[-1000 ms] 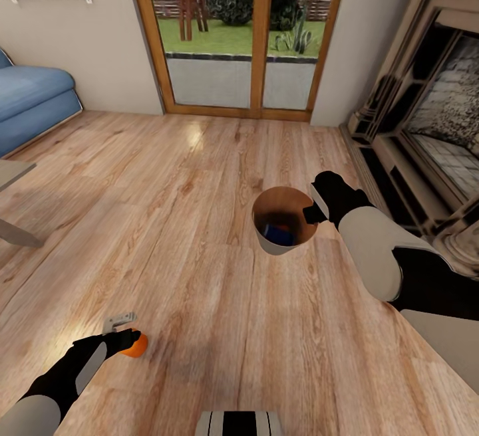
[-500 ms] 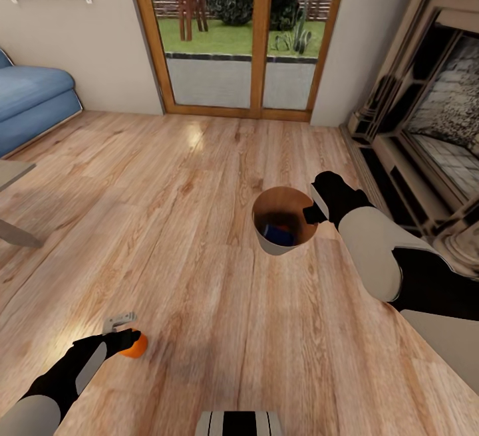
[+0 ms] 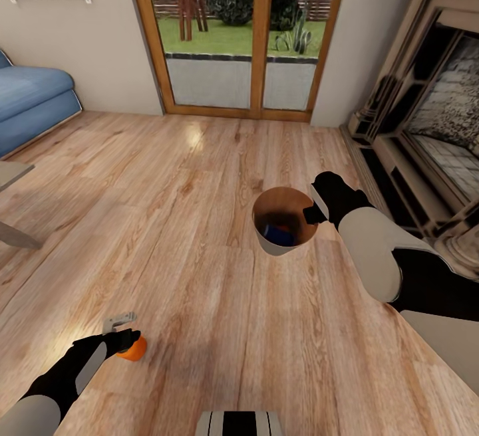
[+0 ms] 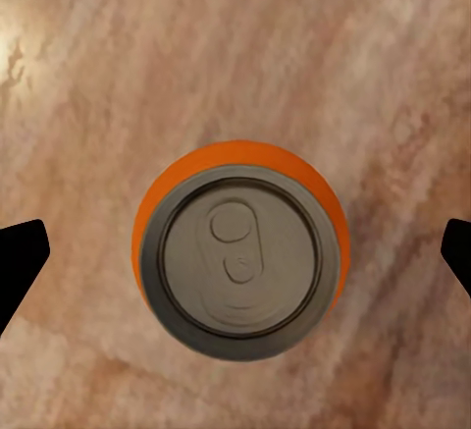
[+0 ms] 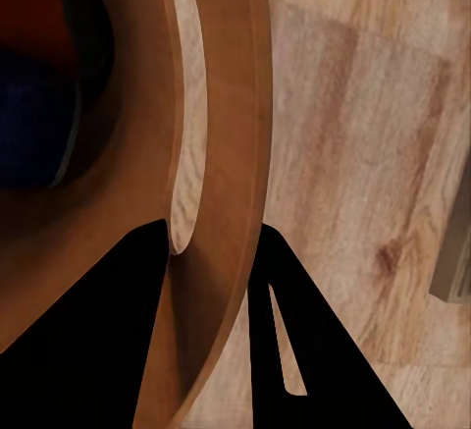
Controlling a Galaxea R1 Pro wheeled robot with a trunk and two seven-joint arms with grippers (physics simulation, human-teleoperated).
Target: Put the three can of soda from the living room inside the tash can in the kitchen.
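Head view: the right end effector [image 3: 311, 213] clamps the rim of the tash can [image 3: 269, 244], with a blue soda can [image 3: 277, 234] inside. The left end effector [image 3: 130, 337] hangs over an orange soda can [image 3: 135, 349] on the wooden floor [image 3: 219, 157].

Left wrist view: fingertips [image 4: 20, 257] spread wide, clear of the upright orange can.

Right wrist view: fingers [image 5: 88, 341] pinch the bucket wall.

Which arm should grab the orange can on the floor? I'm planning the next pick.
Left. The left gripper hangs open right above the upright orange can, fingers either side. The right gripper is clamped on the trash can rim.
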